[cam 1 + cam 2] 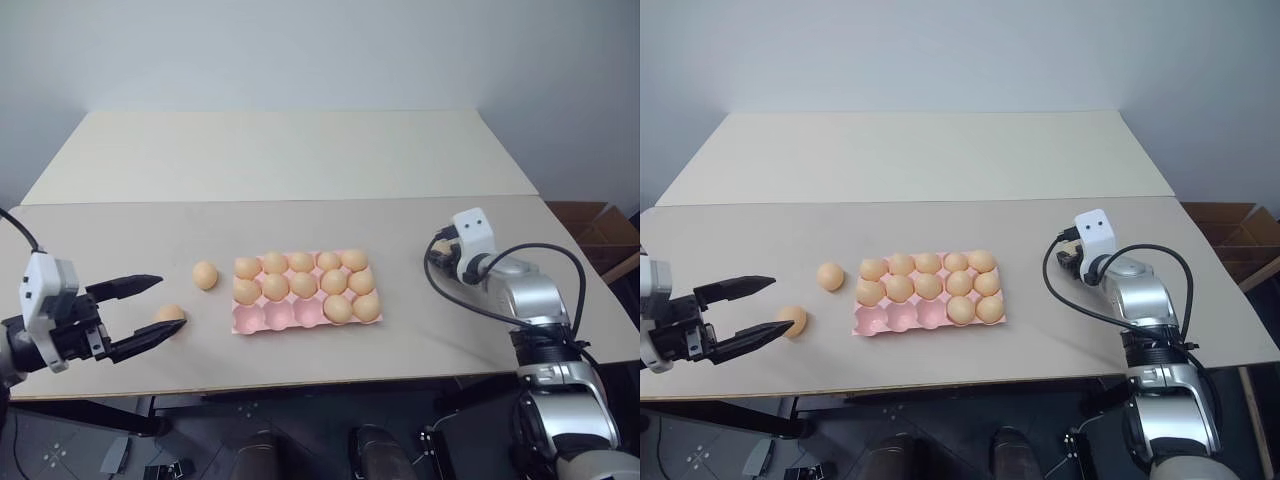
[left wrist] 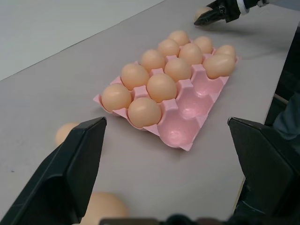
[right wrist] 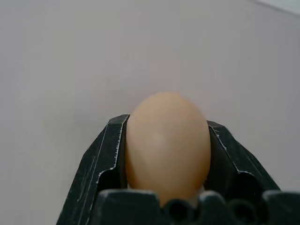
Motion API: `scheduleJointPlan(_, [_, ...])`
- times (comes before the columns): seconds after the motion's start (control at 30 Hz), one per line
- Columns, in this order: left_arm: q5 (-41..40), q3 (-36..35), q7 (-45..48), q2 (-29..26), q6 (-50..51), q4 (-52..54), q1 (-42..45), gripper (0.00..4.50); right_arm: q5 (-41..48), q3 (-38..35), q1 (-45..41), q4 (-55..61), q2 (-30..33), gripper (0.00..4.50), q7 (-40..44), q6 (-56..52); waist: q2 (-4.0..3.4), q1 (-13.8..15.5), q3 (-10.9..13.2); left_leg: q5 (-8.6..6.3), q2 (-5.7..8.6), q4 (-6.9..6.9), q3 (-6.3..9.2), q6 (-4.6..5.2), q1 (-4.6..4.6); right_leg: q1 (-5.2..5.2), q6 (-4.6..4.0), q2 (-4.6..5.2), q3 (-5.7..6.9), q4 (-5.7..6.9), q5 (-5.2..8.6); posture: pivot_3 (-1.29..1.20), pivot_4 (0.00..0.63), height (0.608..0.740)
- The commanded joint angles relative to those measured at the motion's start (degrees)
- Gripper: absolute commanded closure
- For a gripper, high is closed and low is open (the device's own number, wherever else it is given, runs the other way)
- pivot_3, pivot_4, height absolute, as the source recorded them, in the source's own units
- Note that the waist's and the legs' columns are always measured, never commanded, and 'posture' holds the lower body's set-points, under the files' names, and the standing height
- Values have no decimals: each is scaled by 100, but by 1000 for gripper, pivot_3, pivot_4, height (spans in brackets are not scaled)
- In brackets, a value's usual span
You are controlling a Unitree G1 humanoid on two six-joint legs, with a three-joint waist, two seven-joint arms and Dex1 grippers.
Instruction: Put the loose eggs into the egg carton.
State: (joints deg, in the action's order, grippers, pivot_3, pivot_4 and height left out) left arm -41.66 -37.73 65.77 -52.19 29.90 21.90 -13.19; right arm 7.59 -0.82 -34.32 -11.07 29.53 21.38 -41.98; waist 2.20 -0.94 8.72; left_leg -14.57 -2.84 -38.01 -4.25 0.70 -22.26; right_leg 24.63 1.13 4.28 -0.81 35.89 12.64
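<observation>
**Right pincer clamps an egg beside the carton**

The pink carton (image 1: 308, 292) lies flat near the middle of the desk (image 1: 300, 160). Its far and middle rows are full, five eggs each. In the near row, the two cups at the robot's right hold eggs and the three at its left stand bare.

The right pincer (image 3: 167, 140) is clamped on an egg (image 3: 167, 143), one black finger pressing each side; it sits low over the desk to the right of the carton, apart from it.

Two loose eggs lie on the desk to the left of the carton. One (image 1: 205, 275) rests near the carton's left edge, not touching it. The other (image 1: 170, 315) lies farther left and nearer the desk's front edge, just beside the lower fingertip of the left pincer (image 1: 158, 305). That pincer's fingers stand wide apart, holding nothing.
</observation>
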Motion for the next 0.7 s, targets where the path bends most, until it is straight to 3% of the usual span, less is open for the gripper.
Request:
scheduleJointPlan(0.03, [-41,-249,10,-57,-62,184,-58,0,283,-93,95,1465,14,2607,148,-491,0,-8,0,0,-1,0,1,0,2,0,0,-1,0,2,0,0,150,740])
scheduleJointPlan(0.2, [-68,-245,-8,-56,-46,217,-84,0,978,367,248,3437,-378,2607,410,-1407,-1,-41,0,0,-10,0,6,-1,7,0,-4,-9,1,7,3,0,150,740])
scheduleJointPlan(0.3, [-81,-203,-16,-55,-19,239,-75,0,1226,789,292,3982,-609,2607,509,-1668,-1,-22,0,1,-9,0,9,-1,9,-1,-7,-9,4,10,4,0,150,740])
scheduleJointPlan(0.7, [-133,-274,-164,20,17,405,-186,0,1059,2123,313,3970,-609,2607,947,-1252,4,-5,-3,2,-3,-2,7,-4,7,-4,-7,-1,9,1,4,0,150,740])
